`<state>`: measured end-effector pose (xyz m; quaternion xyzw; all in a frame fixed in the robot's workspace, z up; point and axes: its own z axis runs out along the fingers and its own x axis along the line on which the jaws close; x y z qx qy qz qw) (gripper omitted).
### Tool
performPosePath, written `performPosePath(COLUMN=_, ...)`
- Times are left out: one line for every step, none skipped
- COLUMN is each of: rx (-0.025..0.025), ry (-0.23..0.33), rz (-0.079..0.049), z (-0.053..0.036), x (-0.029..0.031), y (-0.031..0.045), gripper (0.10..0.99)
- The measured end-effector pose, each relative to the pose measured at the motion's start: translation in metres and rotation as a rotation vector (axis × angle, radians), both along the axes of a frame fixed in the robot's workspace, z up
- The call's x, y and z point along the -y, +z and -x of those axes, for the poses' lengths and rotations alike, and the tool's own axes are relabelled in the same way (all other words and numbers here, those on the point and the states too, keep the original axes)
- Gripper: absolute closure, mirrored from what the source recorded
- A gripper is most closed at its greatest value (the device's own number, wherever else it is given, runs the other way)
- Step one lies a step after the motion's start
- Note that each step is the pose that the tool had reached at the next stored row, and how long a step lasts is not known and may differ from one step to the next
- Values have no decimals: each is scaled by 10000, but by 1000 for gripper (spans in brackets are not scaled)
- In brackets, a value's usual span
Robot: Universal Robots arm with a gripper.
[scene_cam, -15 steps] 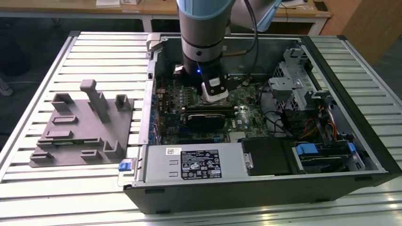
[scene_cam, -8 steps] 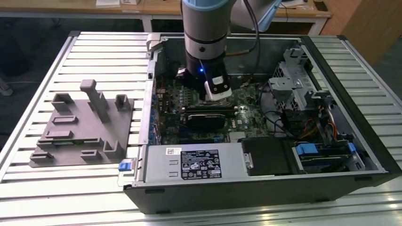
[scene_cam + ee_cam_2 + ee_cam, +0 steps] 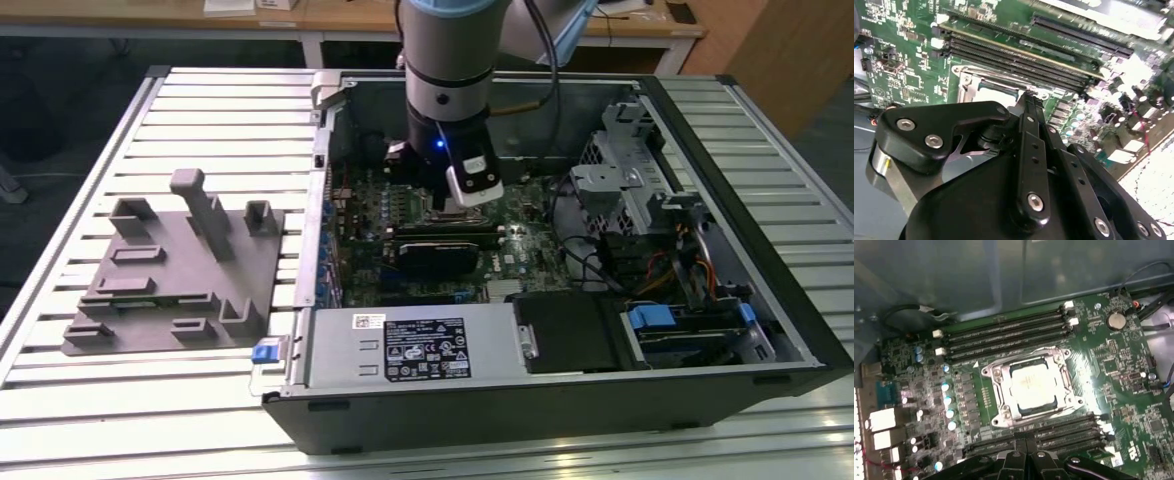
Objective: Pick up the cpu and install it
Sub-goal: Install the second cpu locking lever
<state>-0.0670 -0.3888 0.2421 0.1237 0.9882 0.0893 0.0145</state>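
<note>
The cpu (image 3: 1032, 387), a silvery square chip, lies flat inside the metal socket frame (image 3: 991, 372) on the green motherboard (image 3: 1114, 370) in the first wrist view. My gripper (image 3: 1026, 439) hovers just beside the socket, above the memory slots, and its two thin black fingers are pressed together with nothing between them. In the second wrist view the shut fingertips (image 3: 1029, 95) point down at the socket's edge (image 3: 968, 80). In the exterior view the gripper (image 3: 451, 205) hangs inside the open computer case, over the middle of the board.
The open computer case (image 3: 747, 300) lies on a slatted metal table (image 3: 200, 120). A grey blocky fixture plate (image 3: 160, 290) sits on the exterior view's left of the case. Memory slots (image 3: 1004, 332) flank the socket. A power supply (image 3: 414, 345) and drive cage (image 3: 627, 175) crowd the case.
</note>
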Motion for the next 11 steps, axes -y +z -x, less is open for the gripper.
performPosePath(rx=0, ry=2, rz=23, z=-6, x=-30, y=-4, gripper=980)
performPosePath(rx=-2, ry=2, rz=41, z=-10, x=-61, y=-8, gripper=980)
performPosePath(rx=-2, ry=2, rz=52, z=-16, x=-92, y=-13, gripper=980)
performPosePath(rx=-4, ry=2, rz=65, z=-24, x=-122, y=-17, gripper=980)
performPosePath(rx=-5, ry=1, rz=83, z=-32, x=-151, y=-22, gripper=980)
performPosePath(rx=-8, ry=2, rz=108, z=-40, x=-182, y=-26, gripper=980)
performPosePath(rx=-8, ry=2, rz=132, z=-49, x=-212, y=-31, gripper=980)
performPosePath(rx=-12, ry=1, rz=161, z=-59, x=-236, y=-35, gripper=980)
performPosePath(rx=-16, ry=4, rz=182, z=-79, x=-249, y=-39, gripper=980)
performPosePath(rx=-25, ry=3, rz=191, z=-105, x=-254, y=-44, gripper=980)
performPosePath(rx=-34, ry=2, rz=196, z=-133, x=-259, y=-48, gripper=980)
